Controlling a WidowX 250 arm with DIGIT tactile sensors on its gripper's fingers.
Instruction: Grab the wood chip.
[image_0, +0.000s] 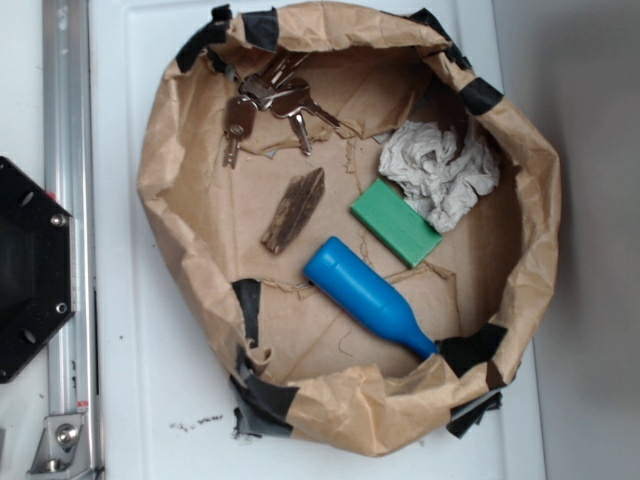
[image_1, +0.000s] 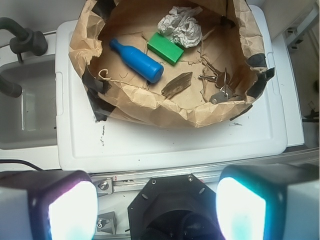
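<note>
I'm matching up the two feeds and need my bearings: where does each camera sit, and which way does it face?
Exterior: overhead, looking straight down into the paper bag nest; the robot's black base shows at the left edge.
Wrist: on the arm, behind the base, looking forward and down at the nest; the gripper shows with both fingers blurred at the bottom, apart.
Shared: wood chip, blue bottle, green block, keys, crumpled paper.
</note>
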